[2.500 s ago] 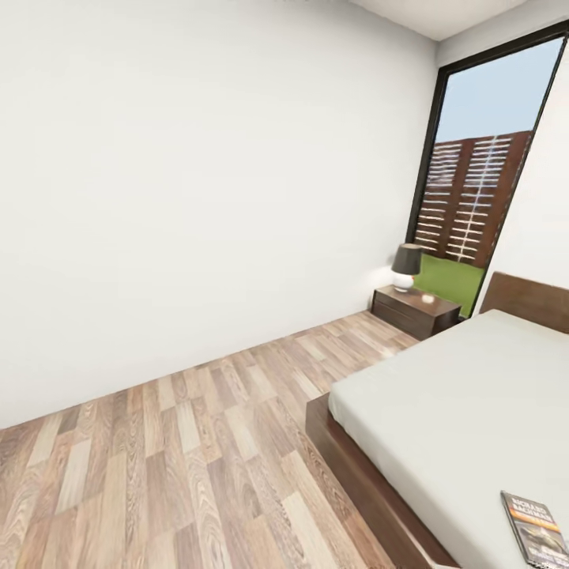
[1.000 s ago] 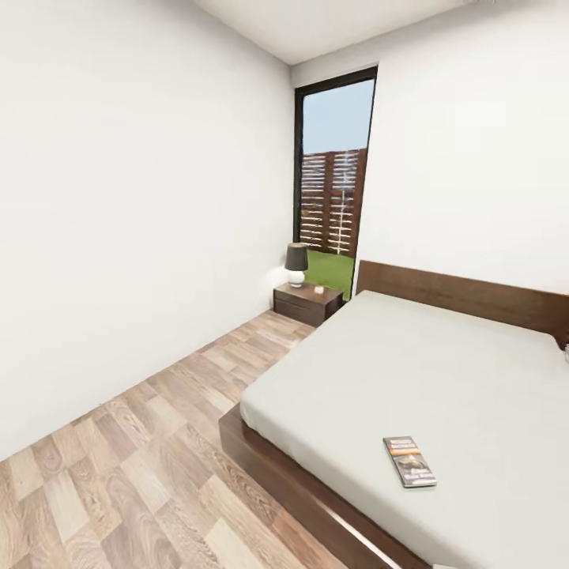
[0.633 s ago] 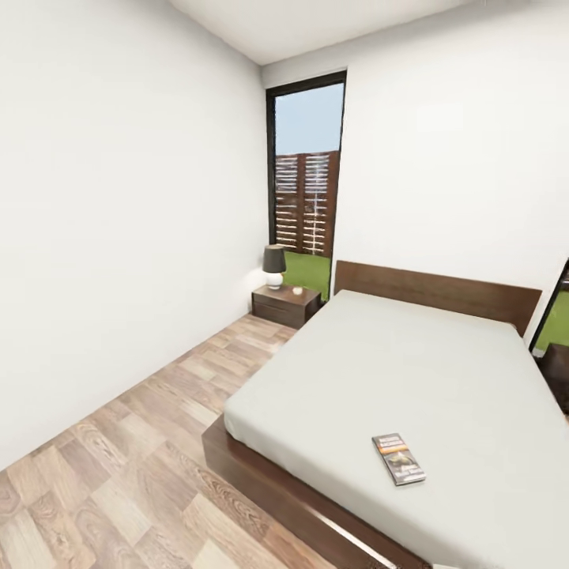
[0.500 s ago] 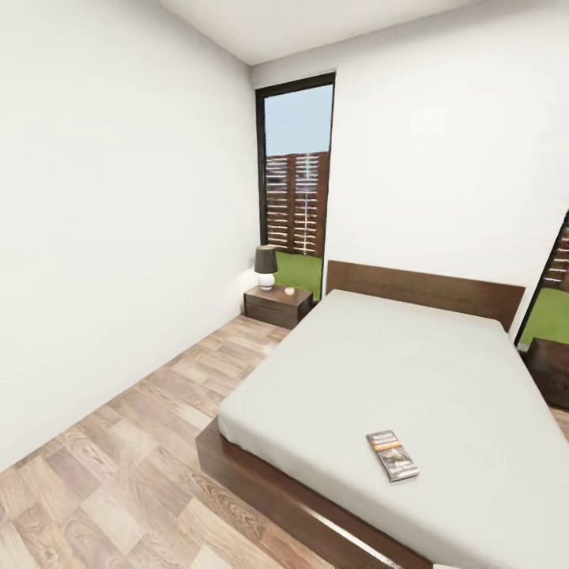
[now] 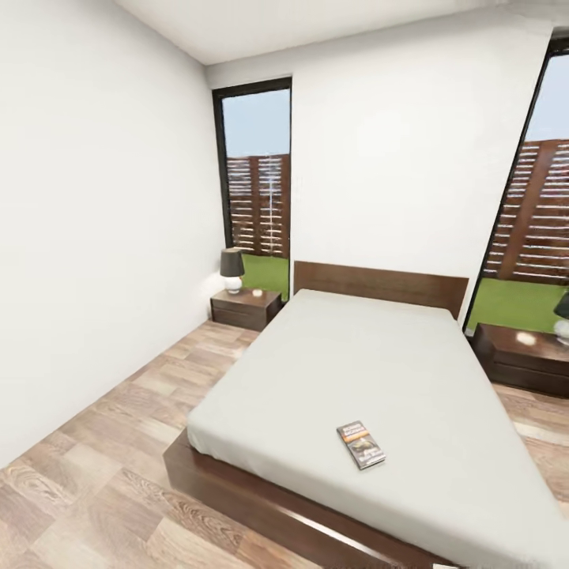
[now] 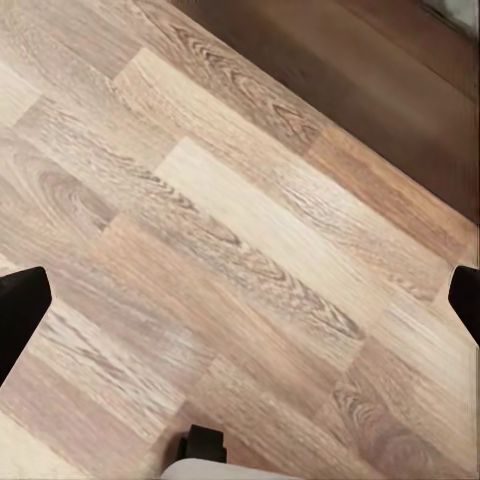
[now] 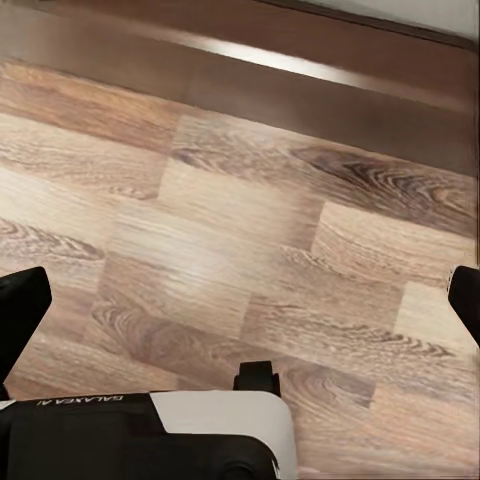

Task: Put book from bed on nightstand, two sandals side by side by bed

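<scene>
From the head camera I count one large low bed (image 5: pixel 379 371) with a plain light-grey mattress and dark brown wooden frame, one small dark paperback book (image 5: pixel 361 444) with orange and white lettering, two low dark brown nightstands and two tall dark-framed windows. The left nightstand (image 5: pixel 246 307) stands at the far left of the headboard, just beside the bed, with a dark-shaded table lamp (image 5: pixel 232 269) and a small bright reflection on its glossy top. The right nightstand (image 5: pixel 524 359) stands at the far right of the bed, with part of a second lamp (image 5: pixel 563 314) at the picture's edge. The left window (image 5: pixel 258 186) and the right window (image 5: pixel 536 213) both show grass and a slatted brown fence.

The book lies flat on the mattress near the foot of the bed, roughly midway across, well apart from both nightstands.

My left gripper (image 6: pixel 240 305) hangs over bare light wood-plank floor (image 5: pixel 103 442), its two dark fingertips spread wide apart with nothing between them; the bed's dark frame edge runs along the far side of that view. My right gripper (image 7: pixel 240 300) is likewise spread wide and empty above the planks, with the bed frame just beyond it. The frame's near edge stands between both grippers and the book.
</scene>
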